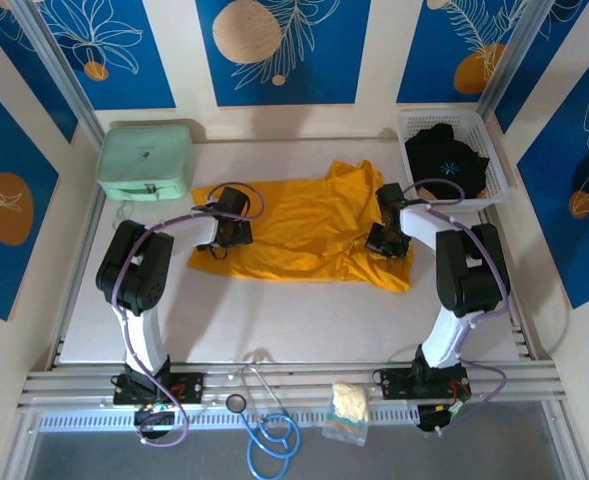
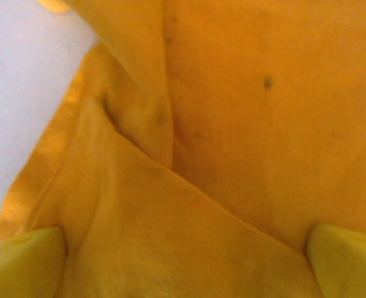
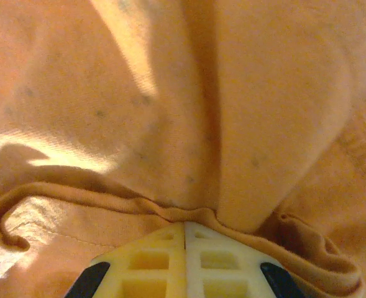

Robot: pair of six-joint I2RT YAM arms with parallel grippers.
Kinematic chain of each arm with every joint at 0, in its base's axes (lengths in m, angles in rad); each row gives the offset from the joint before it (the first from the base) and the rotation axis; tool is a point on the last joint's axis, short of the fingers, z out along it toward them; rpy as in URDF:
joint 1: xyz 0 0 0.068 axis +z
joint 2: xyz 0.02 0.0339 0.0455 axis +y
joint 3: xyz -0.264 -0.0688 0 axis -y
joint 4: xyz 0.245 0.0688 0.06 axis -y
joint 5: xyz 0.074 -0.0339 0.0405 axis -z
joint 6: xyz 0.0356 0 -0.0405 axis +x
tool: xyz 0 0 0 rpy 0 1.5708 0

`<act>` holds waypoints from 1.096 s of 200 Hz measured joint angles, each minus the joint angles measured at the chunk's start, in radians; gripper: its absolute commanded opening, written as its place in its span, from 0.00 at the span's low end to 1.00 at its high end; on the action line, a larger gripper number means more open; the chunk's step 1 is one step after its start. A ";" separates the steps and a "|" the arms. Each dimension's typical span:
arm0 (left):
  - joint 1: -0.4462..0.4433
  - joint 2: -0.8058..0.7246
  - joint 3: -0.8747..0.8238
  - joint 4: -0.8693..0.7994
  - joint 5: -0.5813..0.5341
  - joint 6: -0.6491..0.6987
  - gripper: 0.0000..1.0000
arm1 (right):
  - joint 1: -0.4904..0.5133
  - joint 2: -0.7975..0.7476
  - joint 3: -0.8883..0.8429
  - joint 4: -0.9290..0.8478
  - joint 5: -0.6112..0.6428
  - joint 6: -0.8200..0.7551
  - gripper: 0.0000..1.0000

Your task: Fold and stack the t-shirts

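The orange-yellow t-shirt [image 1: 304,225] lies spread and rumpled across the middle of the table. My left gripper [image 1: 229,222] rests over its left part, and my right gripper [image 1: 386,235] over its right part. From the left wrist, the left gripper [image 2: 186,267] is open, its fingertips [image 2: 21,261] far apart, with a folded layer of the orange cloth [image 2: 232,124] lying between them. My right gripper [image 3: 184,231] is shut, its tips pinching the shirt's hem [image 3: 108,202], and the cloth puckers toward them. The black t-shirt [image 1: 444,155] with a light-blue starburst lies bunched in the basket.
A white basket [image 1: 414,120] stands at the back right. At the back left sits a pale green case [image 1: 146,158]. A blue stethoscope [image 1: 269,430] and a small pale-yellow packet [image 1: 348,408] lie on the near rail between the arm bases.
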 measured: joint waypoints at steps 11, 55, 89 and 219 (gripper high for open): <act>0.000 -0.027 -0.039 0.008 0.011 -0.013 0.98 | 0.003 -0.038 -0.039 -0.014 -0.005 0.010 0.04; -0.005 -0.153 -0.203 0.033 0.027 -0.062 0.96 | 0.067 -0.202 -0.187 -0.073 -0.029 0.058 0.02; -0.006 -0.271 -0.312 -0.014 0.039 -0.102 0.99 | 0.116 -0.298 -0.214 -0.135 -0.049 0.084 0.05; -0.006 -0.266 0.068 -0.199 0.021 0.000 0.86 | 0.003 0.398 0.806 -0.284 -0.072 -0.142 0.02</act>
